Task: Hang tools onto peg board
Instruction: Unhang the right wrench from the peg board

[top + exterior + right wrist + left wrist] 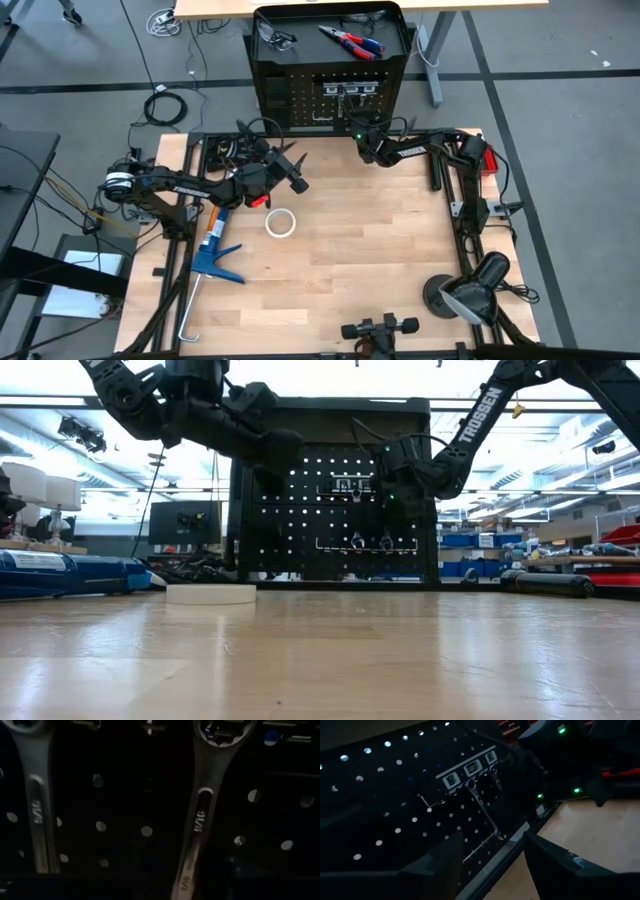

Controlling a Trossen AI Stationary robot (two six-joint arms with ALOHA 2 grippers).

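Observation:
The black peg board (pixel 300 100) stands upright at the table's far edge. Red-and-blue-handled pliers (pixel 352 42) and black-framed safety glasses (pixel 276 38) lie in its tray-like top. Two silver wrenches (pixel 200 815) (pixel 37 815) hang by their ring ends from pegs on the board. One also shows in the left wrist view (pixel 487 815). My right gripper (pixel 362 140) is right in front of the board by the wrenches. Its fingers are lost in the dark. My left gripper (pixel 492 865) is open and empty, facing the board from the left.
A white tape roll (pixel 280 222) lies on the wooden table in front of my left gripper. The big blue caulking gun (pixel 215 250) lies along the left edge. A black lamp (pixel 470 290) stands at the near right corner.

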